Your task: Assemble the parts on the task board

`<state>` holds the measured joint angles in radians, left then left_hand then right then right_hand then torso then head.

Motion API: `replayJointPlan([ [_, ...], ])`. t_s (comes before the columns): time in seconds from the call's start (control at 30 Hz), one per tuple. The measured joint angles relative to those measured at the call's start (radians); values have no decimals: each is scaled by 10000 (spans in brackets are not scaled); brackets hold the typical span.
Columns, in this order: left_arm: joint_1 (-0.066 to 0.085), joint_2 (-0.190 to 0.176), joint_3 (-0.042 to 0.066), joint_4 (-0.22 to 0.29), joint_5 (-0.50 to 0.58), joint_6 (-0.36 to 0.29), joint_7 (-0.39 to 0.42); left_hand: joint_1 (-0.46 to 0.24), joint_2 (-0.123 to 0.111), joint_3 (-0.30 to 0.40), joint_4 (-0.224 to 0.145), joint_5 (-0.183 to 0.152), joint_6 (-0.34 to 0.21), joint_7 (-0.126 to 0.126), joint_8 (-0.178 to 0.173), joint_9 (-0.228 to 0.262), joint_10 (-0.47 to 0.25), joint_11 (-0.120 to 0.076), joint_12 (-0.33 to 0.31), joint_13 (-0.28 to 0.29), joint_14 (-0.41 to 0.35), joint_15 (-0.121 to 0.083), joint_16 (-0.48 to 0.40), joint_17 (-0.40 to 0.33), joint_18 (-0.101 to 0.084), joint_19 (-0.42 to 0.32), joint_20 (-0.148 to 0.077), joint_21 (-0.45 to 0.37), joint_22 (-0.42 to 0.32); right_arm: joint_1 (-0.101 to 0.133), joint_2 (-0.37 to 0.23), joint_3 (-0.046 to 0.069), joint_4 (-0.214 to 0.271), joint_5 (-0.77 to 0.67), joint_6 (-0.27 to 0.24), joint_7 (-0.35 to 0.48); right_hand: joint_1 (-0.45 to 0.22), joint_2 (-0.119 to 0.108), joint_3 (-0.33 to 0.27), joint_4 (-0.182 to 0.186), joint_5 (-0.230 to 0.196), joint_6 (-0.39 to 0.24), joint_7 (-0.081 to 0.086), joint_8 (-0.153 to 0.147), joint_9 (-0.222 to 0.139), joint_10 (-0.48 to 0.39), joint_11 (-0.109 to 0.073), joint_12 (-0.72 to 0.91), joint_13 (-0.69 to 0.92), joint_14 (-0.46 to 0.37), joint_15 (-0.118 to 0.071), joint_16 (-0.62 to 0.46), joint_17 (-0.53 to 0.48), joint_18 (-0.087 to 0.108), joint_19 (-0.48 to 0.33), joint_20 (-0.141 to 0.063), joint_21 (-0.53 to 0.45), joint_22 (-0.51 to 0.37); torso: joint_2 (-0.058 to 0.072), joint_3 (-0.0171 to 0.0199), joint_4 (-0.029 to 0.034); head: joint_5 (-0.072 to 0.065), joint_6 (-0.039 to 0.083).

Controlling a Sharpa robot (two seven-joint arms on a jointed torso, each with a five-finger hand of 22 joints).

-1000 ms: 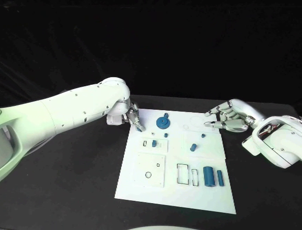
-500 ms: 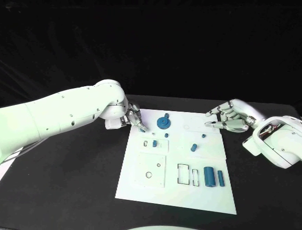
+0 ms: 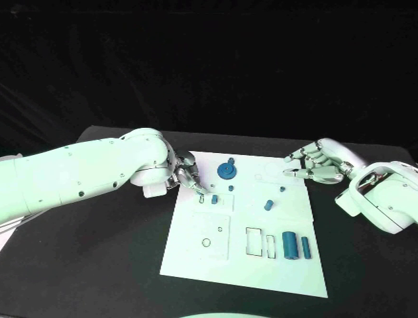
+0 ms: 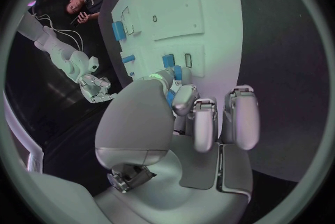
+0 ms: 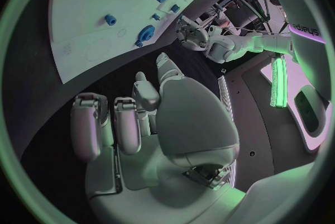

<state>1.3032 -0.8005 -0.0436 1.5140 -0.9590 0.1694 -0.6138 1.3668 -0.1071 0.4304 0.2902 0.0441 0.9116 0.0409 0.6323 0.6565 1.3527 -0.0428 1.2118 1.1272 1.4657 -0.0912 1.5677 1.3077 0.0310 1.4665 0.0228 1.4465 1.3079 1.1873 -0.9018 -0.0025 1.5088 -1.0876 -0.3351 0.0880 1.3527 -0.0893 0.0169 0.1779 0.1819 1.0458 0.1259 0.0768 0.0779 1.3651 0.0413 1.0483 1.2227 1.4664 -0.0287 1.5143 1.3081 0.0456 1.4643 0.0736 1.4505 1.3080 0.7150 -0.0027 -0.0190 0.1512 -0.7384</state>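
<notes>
Clearly small, rigid and light, a blue peg (image 3: 213, 199) stood on the task board (image 3: 242, 265) just beside the left hand (image 3: 185, 174), whose curled fingers seemingly held another small blue piece; best pinched by its sides.
</notes>
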Motion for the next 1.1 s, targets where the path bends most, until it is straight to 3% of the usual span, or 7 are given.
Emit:
replayJointPlan([
  [0.33,-220,120,-39,115,-404,-201,-222,-81,-80,128,-50,-27,1,0,56,37,38,32,2,3,0,0,0,-1,0,0,0,0,1,-48,29,-4,-30,6,1,-1,40,40,0,0,0,0,0,0,0,0,0,0,0,0,0,0,-1,0,0,0,-37,-1,-27,-13,14,33,-55],
  [0.63,-252,278,-44,67,-647,-138,-493,-175,-173,337,-259,-31,2,1,56,36,37,32,2,2,0,0,0,-2,0,0,0,0,0,-72,21,-5,-31,9,0,-1,41,39,0,0,0,0,0,0,0,0,0,0,1,0,0,0,-2,0,0,0,-37,-2,-12,-13,16,80,-117],
  [1.1,-254,390,-37,-49,-848,259,-740,-225,-222,374,-297,12,18,15,97,45,36,34,2,0,0,0,0,-2,-1,0,0,1,-1,-81,36,-5,-40,14,0,-1,41,39,0,0,0,0,0,0,0,0,0,0,2,0,0,0,-4,1,0,0,-37,-4,-12,-7,11,129,-177],
])
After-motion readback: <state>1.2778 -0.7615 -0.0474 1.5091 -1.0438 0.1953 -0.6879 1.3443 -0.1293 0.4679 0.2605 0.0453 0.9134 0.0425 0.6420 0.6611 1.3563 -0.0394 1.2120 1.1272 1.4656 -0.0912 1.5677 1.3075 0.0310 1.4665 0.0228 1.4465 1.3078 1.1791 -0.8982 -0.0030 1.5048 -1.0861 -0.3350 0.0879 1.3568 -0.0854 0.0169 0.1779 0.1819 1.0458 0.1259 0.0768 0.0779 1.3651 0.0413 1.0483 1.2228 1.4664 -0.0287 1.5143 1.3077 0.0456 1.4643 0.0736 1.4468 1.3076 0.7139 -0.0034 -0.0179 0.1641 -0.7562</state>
